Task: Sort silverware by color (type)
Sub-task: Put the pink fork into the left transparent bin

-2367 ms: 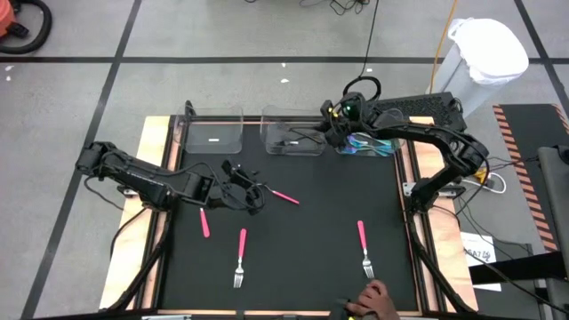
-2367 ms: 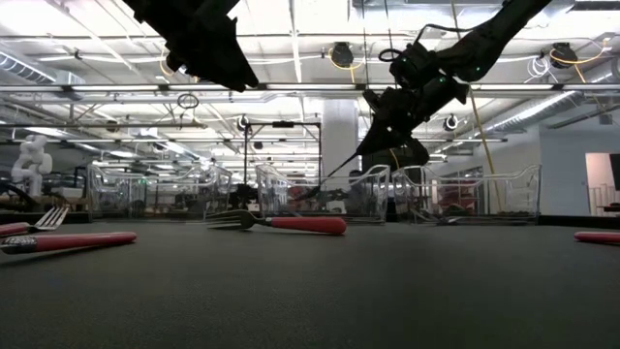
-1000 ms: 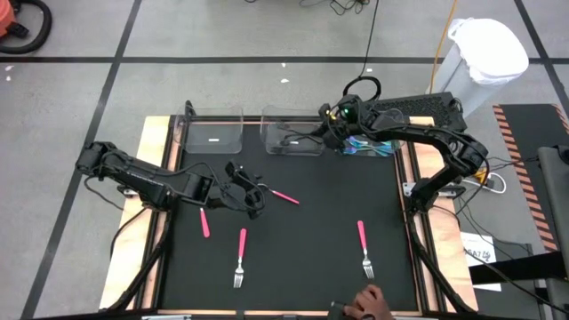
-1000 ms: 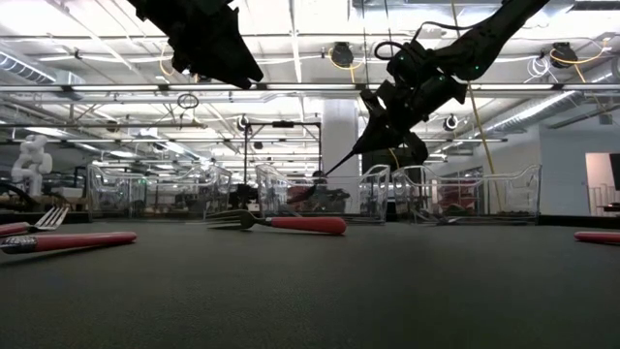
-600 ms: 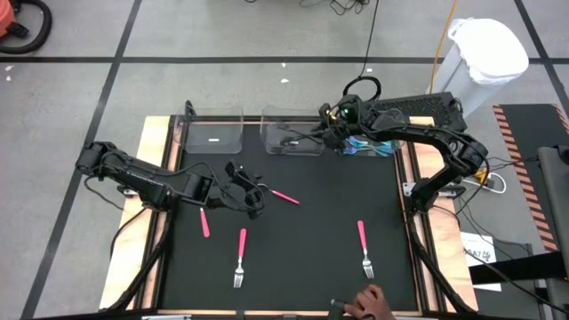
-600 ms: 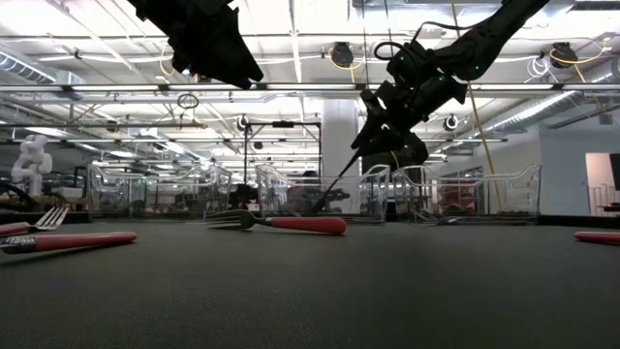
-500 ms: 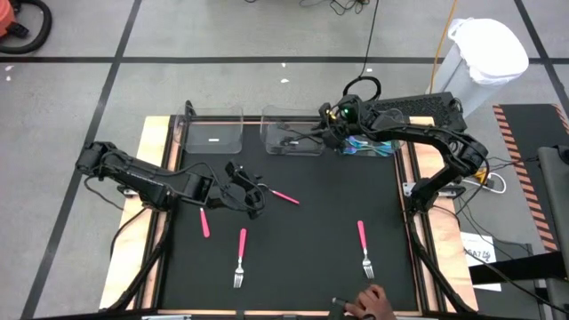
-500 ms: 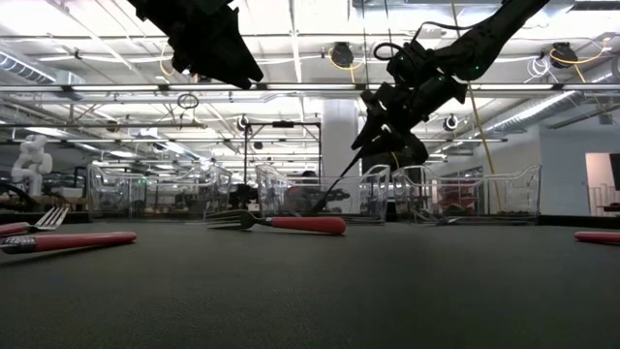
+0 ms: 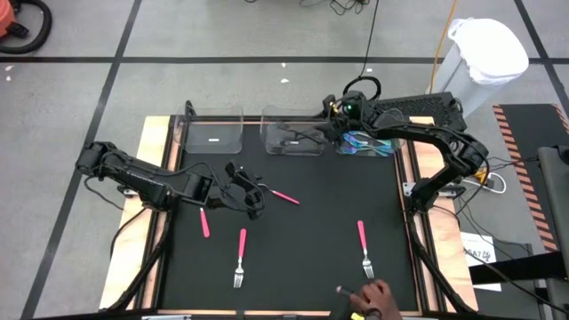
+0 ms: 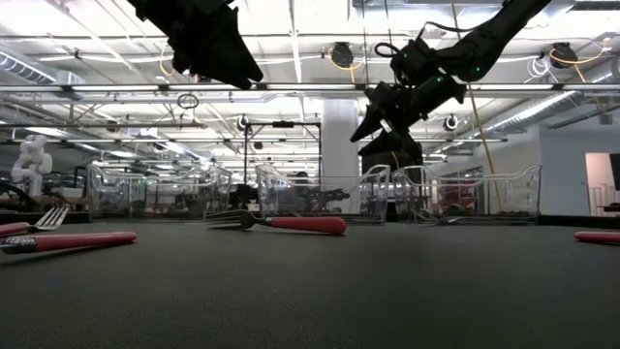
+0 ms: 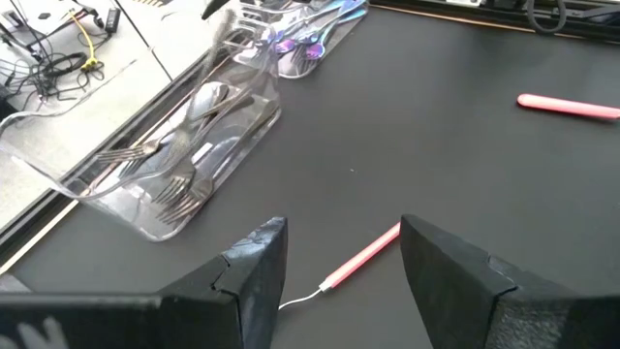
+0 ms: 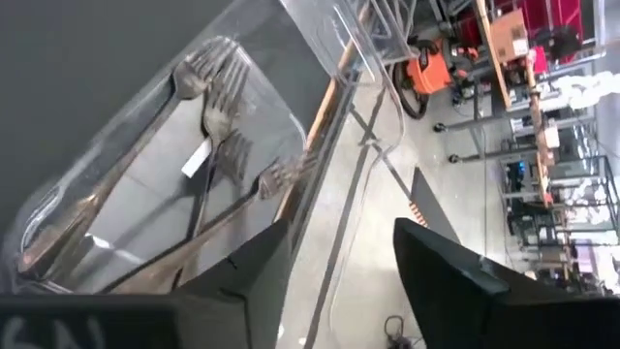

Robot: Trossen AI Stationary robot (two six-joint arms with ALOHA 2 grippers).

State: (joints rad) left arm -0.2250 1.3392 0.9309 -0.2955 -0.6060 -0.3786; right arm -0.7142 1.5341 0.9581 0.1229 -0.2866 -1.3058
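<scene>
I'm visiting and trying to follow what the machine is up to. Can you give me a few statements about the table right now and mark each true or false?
1. Four pink utensils lie on the black mat. True.
2. The right gripper holds a fork. False: its fingers are open and empty, over the middle bin.
3. The middle bin is empty. False: dark forks lie in it.
4. The left gripper is open above a pink utensil. True.
5. A person's hand shows at the near edge of the table. True.
</scene>
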